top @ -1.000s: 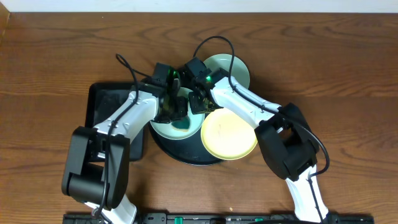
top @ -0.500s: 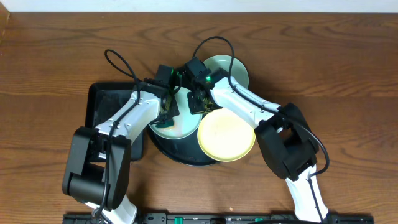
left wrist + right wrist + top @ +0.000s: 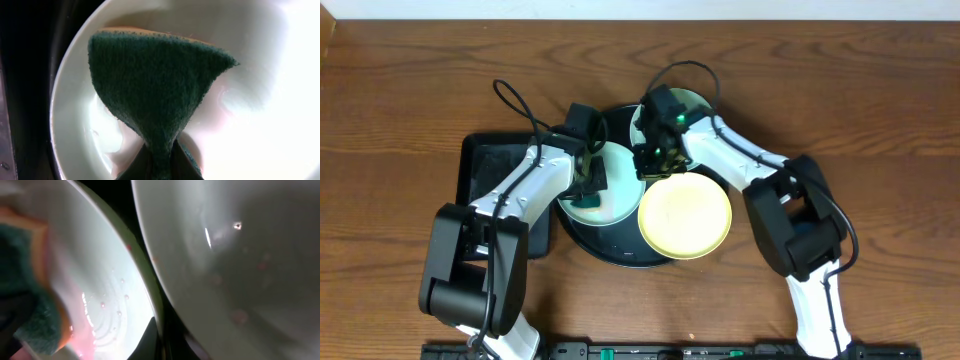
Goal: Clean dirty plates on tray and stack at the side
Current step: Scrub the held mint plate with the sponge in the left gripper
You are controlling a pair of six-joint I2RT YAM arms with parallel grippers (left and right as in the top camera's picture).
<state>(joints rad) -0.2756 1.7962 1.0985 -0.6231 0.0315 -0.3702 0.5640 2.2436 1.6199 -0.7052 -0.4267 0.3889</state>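
- Sponge [image 3: 155,85], dark green scouring face toward the wrist camera with an orange layer behind it, is pinched at its lower end by the left gripper [image 3: 160,162]; the jaws are clamped tight on it.
- That sponge presses into the mint plate [image 3: 620,190], which lies on the left half of the round black tray [image 3: 610,245]. Wet streaks show on the plate's pale inner surface.
- From overhead, the round black tray sits near the middle of the bench [image 3: 420,80], a little toward the near edge.
- The right gripper [image 3: 653,165] is at the right rim of the mint plate. In the right wrist view the plate's rim runs down to the dark fingers at the bottom of the frame, and passes between their tips, so the jaws grip it.
- A second mint plate [image 3: 698,103] lies at the tray's far right rim, partly hidden by the right arm and just beside the first.
- The yellow plate [image 3: 685,217] lies over the tray's near right part, overhanging the rim.
- A rectangular black tray [image 3: 495,170] lies just left of the round one, toward the bench's left edge.
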